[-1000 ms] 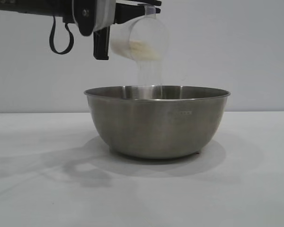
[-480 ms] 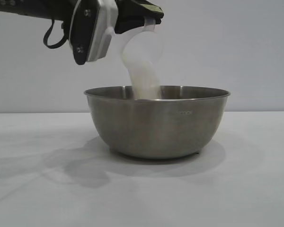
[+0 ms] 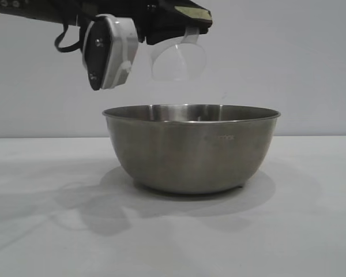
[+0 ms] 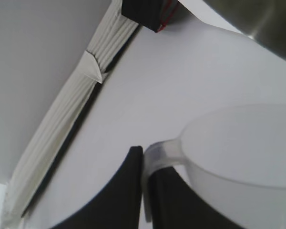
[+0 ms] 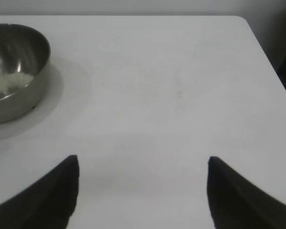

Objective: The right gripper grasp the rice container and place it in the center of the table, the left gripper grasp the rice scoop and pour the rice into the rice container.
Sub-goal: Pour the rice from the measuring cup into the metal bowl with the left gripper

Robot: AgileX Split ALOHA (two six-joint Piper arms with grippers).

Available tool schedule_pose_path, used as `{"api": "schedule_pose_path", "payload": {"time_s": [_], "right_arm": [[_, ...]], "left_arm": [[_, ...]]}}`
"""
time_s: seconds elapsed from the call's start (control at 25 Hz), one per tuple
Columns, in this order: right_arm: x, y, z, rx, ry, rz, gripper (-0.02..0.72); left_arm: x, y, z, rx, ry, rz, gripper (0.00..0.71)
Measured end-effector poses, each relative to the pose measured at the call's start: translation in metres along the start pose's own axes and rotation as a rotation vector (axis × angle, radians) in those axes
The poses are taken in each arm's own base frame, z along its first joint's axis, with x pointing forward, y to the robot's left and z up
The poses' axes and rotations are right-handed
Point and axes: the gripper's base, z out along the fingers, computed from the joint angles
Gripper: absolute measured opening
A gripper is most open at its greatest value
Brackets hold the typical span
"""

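Note:
The rice container (image 3: 190,153), a wide steel bowl, stands on the white table (image 3: 57,231). Above its rim hangs the rice scoop (image 3: 179,60), a clear plastic cup tipped on its side and looking empty. My left gripper (image 3: 181,20) is shut on the scoop's loop handle (image 4: 159,151); in the left wrist view the fingertips (image 4: 133,160) pinch that handle beside the cup (image 4: 243,157). The rice (image 5: 9,82) lies as a pale heap inside the bowl (image 5: 26,98). My right gripper (image 5: 143,164) hovers open over bare table, well away from the bowl, with nothing between its fingers.
The table's rounded corner and side edge (image 5: 271,57) show in the right wrist view. A white camera housing (image 3: 106,52) hangs under the left arm, beside the scoop. A black block with red wires (image 4: 145,12) and a white ribbed strip (image 4: 71,109) lie beyond the table.
The rice has streamed out of the scoop into the bowl and the stream has ended. The left wrist has rolled further over, and the scoop now looks empty.

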Motion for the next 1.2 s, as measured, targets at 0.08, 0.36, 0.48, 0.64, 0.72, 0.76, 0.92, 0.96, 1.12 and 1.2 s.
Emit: {"api": "schedule_pose_path", "payload": {"time_s": [0.08,0.36,0.48,0.64,0.72,0.76,0.92,0.96,1.12,1.2], "right_arm": [[0.000,0.000,0.000,0.000,0.000,0.000,0.479],[0.000,0.000,0.000,0.000,0.000,0.000,0.479],[0.000,0.000,0.000,0.000,0.000,0.000,0.479],[0.000,0.000,0.000,0.000,0.000,0.000,0.479],[0.000,0.000,0.000,0.000,0.000,0.000,0.479],[0.000,0.000,0.000,0.000,0.000,0.000,0.479],[0.000,0.000,0.000,0.000,0.000,0.000,0.479],[0.000,0.000,0.000,0.000,0.000,0.000,0.479],[0.000,0.000,0.000,0.000,0.000,0.000,0.479],[0.000,0.000,0.000,0.000,0.000,0.000,0.479]], "left_arm": [[0.000,0.000,0.000,0.000,0.000,0.000,0.000],[0.001,0.002,0.000,-0.021,0.011,0.000,0.000],[0.003,0.004,0.000,-0.042,0.036,-0.054,0.000],[0.011,-0.001,0.000,-0.007,0.119,-0.305,0.000],[0.015,-0.004,-0.001,0.011,0.182,-0.436,0.000],[0.018,-0.006,-0.001,0.016,0.217,-0.516,0.000],[0.033,-0.019,-0.008,0.038,0.449,-0.869,0.000],[0.036,-0.022,-0.010,0.035,0.509,-0.950,0.000],[0.049,-0.038,-0.024,-0.028,0.825,-1.339,0.000],[0.053,-0.046,-0.033,-0.082,0.981,-1.492,0.000]]}}
